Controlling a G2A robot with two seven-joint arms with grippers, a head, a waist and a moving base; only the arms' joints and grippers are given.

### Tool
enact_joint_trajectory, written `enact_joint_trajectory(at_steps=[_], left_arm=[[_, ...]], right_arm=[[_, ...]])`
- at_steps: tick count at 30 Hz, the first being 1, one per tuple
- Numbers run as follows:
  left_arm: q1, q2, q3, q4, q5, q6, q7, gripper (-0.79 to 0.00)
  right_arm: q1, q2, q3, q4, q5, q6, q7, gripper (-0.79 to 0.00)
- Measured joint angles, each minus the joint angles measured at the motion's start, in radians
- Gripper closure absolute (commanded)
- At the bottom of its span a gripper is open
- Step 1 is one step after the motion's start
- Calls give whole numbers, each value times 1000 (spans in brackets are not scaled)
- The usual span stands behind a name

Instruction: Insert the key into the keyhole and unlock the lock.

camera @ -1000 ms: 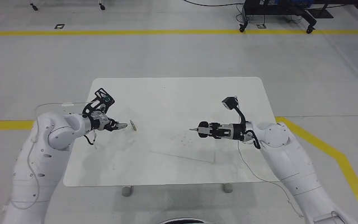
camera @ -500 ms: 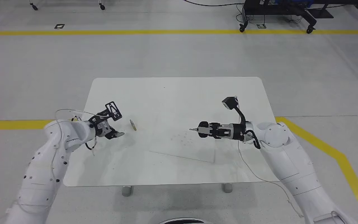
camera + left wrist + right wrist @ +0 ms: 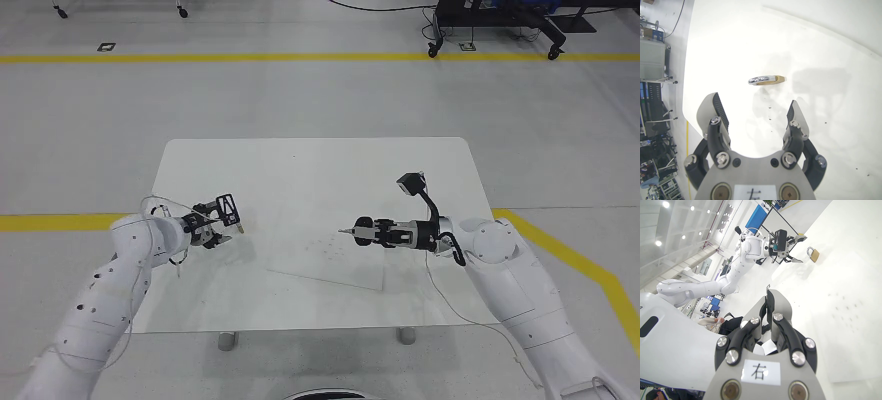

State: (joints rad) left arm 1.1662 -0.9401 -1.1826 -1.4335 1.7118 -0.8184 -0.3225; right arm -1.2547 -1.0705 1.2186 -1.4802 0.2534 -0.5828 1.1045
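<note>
A brass padlock (image 3: 766, 80) with a silver shackle rests on the white table (image 3: 320, 170), left of the middle, narrow side up as seen from above (image 3: 240, 227). My left gripper (image 3: 755, 100) is open just short of it, one finger to each side of its line, touching nothing; the right wrist view shows that gripper (image 3: 795, 249) beside the padlock (image 3: 814, 254). My right gripper (image 3: 769, 298) is shut on a small key (image 3: 768, 287), which sticks out past the fingertips. It hovers right of the table's middle (image 3: 350, 232), key tip toward the padlock.
A thin clear sheet (image 3: 330, 265) lies flat on the table between the arms, toward the front. Small dark specks (image 3: 770, 113) mark the surface near the padlock. The table's left edge (image 3: 150, 230) is close behind my left gripper.
My left gripper drew back from the padlock, turned at the wrist, then came right again to just short of it. The padlock and the right arm with the key stayed put.
</note>
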Motion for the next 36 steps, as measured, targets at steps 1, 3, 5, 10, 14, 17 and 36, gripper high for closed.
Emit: enact_joint_trajectory(at_steps=[1,3,5,10,14,17,36], left_arm=[[-6,-2,7,4,4,4,5,-508],[-16,-5,20,8,12,5,11,-453],[-29,-7,37,13,26,-4,20,-406],[-53,-16,84,29,72,-1,14,-385],[-67,-21,103,45,81,-1,37,-379],[-76,-24,119,51,99,-3,47,-332],[-81,-22,96,52,78,-42,79,0]], right_arm=[[0,0,0,0,0,0,0,0],[0,0,0,0,0,0,0,0],[0,0,0,0,0,0,0,0],[0,0,0,0,0,0,0,0],[0,0,0,0,0,0,0,0],[0,0,0,0,0,0,0,0],[0,0,0,0,0,0,0,0]])
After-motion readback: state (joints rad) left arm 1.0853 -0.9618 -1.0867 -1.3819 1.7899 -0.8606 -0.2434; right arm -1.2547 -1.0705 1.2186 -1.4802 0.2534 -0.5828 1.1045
